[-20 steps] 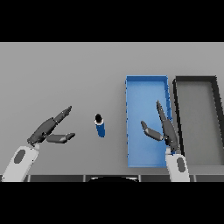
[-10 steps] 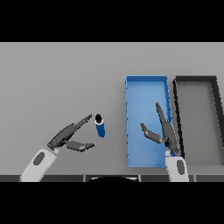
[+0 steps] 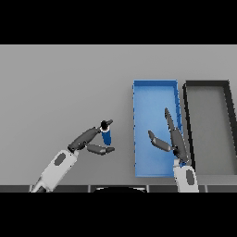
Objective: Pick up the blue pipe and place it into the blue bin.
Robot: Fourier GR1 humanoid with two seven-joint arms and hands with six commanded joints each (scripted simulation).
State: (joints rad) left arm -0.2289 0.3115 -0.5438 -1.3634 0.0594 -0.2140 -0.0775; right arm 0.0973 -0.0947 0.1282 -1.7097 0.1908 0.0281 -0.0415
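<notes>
The grey bench (image 3: pixel 60 88) carries everything, and on it I count two bins and one pipe. The dark bin (image 3: pixel 207 88) sits at the far right, and the blue bin (image 3: pixel 155 88) lies just beside it on its left, long sides parallel; the blue one is my target, so its open top within reach of either arm suits the drop. My right robot hand (image 3: pixel 172 139) hovers above the blue bin's near half with fingers straight and thumb spread, holding nothing, idle as far as I can judge. My left robot hand (image 3: pixel 90 141) reaches in from the lower left, fingers stretched over the top of the blue pipe (image 3: pixel 107 136) and thumb below it, bracketing it but not yet closed round it. The pipe stands on the bench, left of the blue bin and apart from it
</notes>
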